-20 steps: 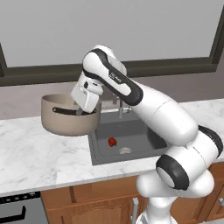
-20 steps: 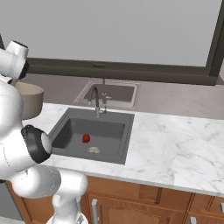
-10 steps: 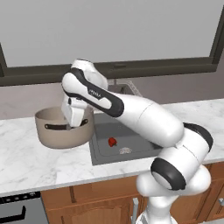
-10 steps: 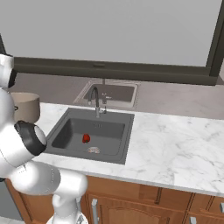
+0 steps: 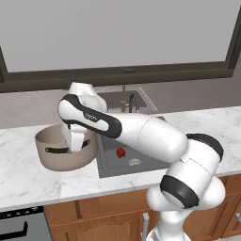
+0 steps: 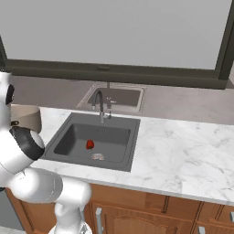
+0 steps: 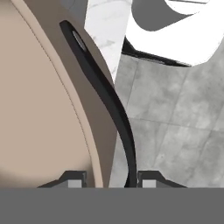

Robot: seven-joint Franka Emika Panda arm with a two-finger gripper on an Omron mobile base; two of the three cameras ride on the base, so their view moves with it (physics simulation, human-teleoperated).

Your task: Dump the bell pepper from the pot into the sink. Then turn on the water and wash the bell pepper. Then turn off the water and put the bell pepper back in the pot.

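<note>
Pot (image 5: 63, 153) is held left of centre above your counter (image 5: 28, 181); gripper (image 7: 109, 177) clamped on its rim. Bell pepper (image 5: 121, 152) lies in sink (image 6: 73, 141), centre frame.

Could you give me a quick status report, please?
Gripper shut on pot rim, pot held above counter. Bell pepper in sink. Nothing blocking.
</note>
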